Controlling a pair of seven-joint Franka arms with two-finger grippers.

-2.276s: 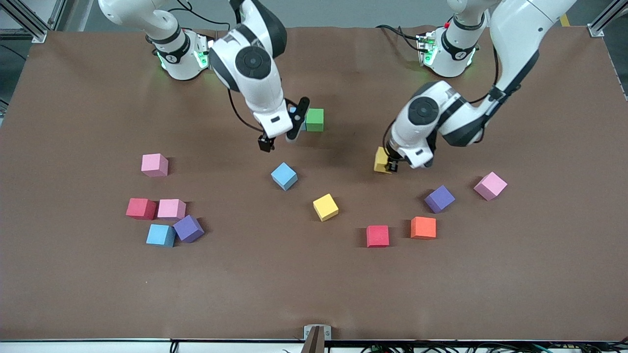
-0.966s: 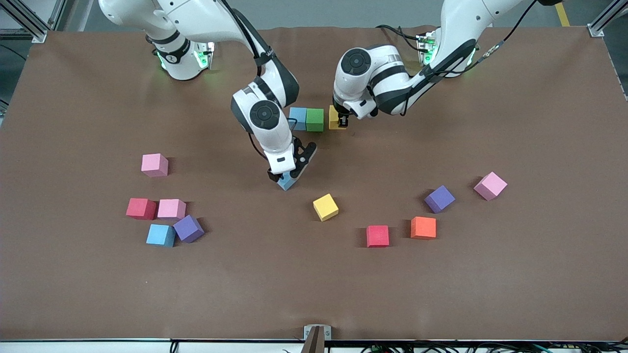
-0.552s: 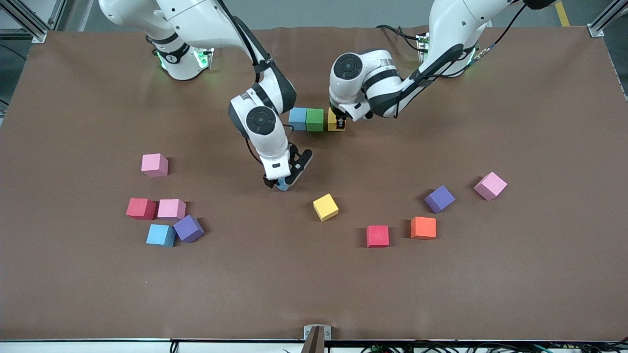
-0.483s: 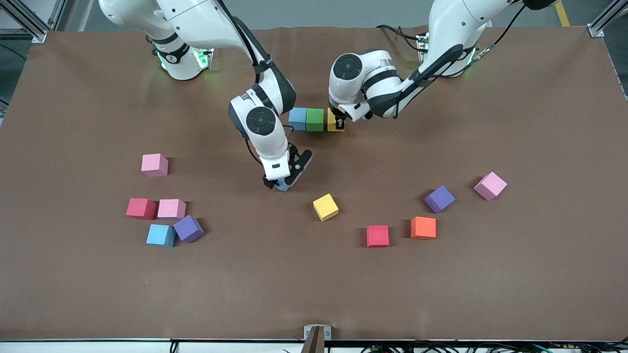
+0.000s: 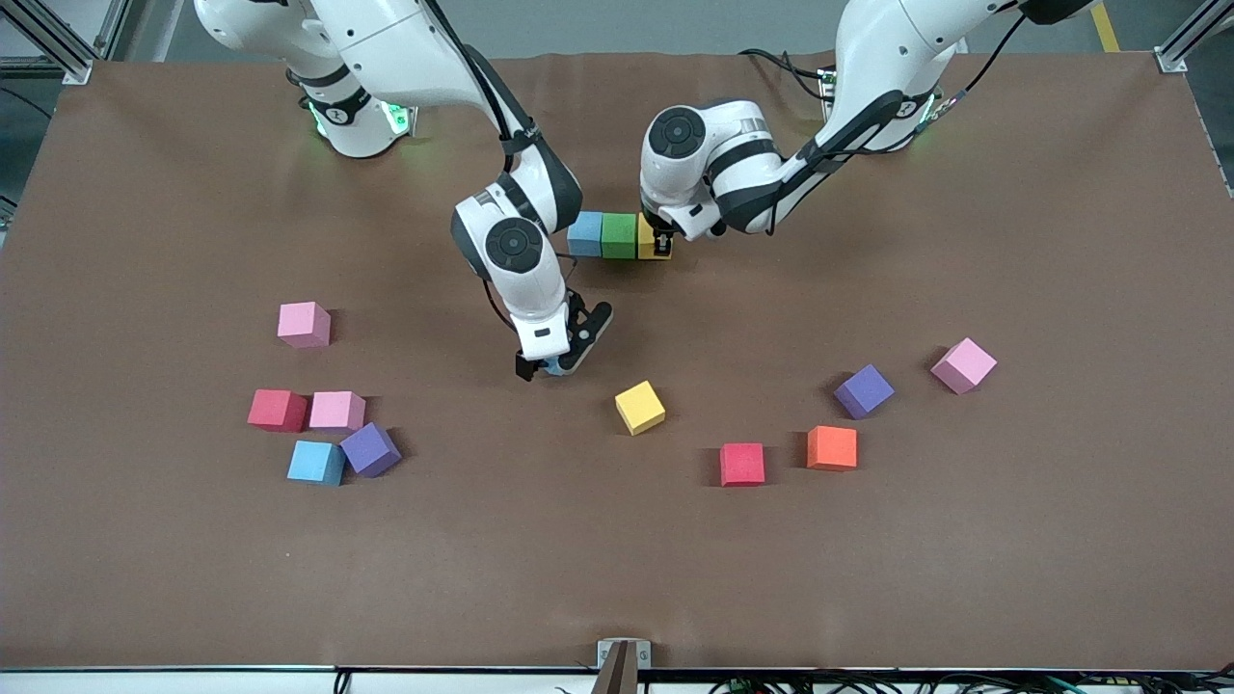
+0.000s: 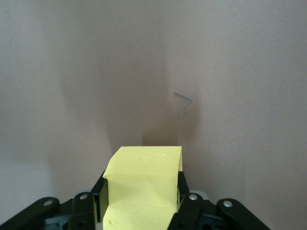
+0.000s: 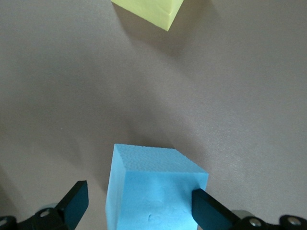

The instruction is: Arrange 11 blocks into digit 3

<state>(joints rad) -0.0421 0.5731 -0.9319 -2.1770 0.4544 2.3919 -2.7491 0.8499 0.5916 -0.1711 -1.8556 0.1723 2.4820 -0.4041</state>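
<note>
While claw-straddled — blue block (image 7: 156, 191) between right claw (image 7: 139, 208)

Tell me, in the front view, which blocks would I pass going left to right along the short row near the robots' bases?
Blue block → green block → yellow block, which the left gripper is shut on.

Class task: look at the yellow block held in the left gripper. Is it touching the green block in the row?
Touching. The front view shows the yellow block, held by the left gripper, flush against the green block with no brown table between them.
</note>
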